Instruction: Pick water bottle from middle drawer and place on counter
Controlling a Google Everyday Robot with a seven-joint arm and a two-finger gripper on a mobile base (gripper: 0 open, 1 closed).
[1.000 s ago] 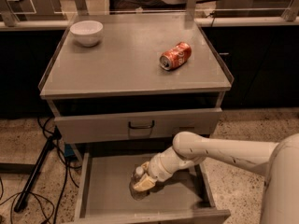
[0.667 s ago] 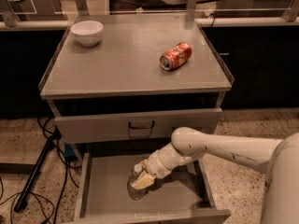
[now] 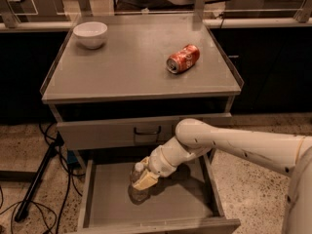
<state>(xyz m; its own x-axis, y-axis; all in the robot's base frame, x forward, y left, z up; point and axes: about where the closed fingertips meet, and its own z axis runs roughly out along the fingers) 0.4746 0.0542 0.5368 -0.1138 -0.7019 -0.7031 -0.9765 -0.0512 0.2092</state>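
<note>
**Arm risen slightly, bottle gripped in the drawer**

The table [image 3: 131, 67] looks the same to me as a second ago. Below it the middle drawer [image 3: 185, 201] stands pulled out as before. The arm's elbow now rides higher, and the pincer [image 3: 145, 180] has come up a little and moved left inside that drawer. Its tan fingers are clamped across the water bottle [image 3: 139, 169], left of the drawer's centre. The bottle stands upright, long axis vertical, white cap pointing up. I cannot tell whether its base touches the drawer floor.
</note>
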